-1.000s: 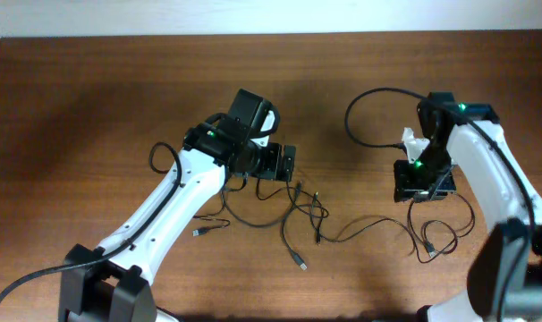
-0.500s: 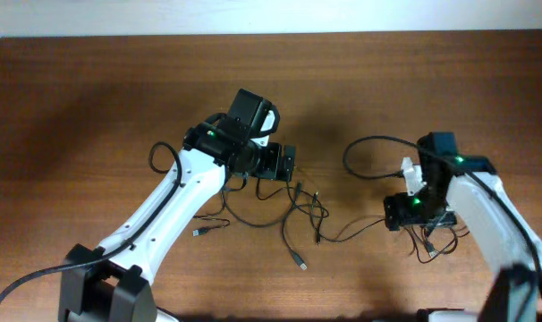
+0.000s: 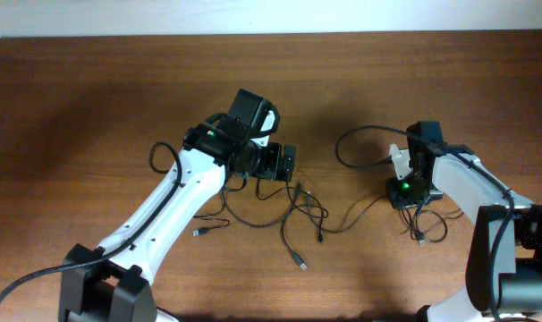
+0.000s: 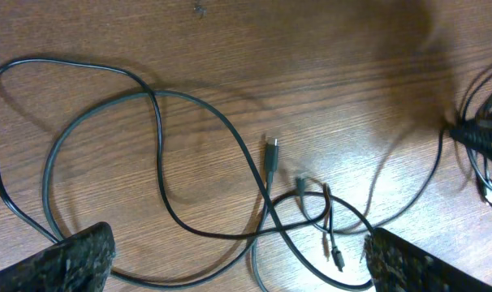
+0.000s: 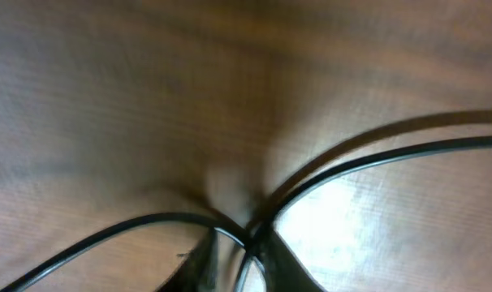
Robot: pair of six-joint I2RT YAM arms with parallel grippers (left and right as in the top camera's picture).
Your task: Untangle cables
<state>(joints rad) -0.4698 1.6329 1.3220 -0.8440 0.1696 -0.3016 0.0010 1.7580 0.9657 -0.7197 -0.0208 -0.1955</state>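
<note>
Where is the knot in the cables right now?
In the overhead view the cables knot up near the middle of the table, just below the left gripper; one strand trails across to the right gripper.

I have the overhead camera looking straight down on the wooden table (image 3: 92, 89), far enough back to take in the left arm (image 3: 168, 210) and the right arm (image 3: 472, 179). The left wrist camera faces down from fairly near, with the left gripper (image 4: 246, 264) showing its fingertips (image 4: 75, 259) in the bottom corners. It shares the tangled cables (image 4: 271, 154) with the overhead. The right wrist camera sits almost on the wood, and its picture is blurred.
</note>
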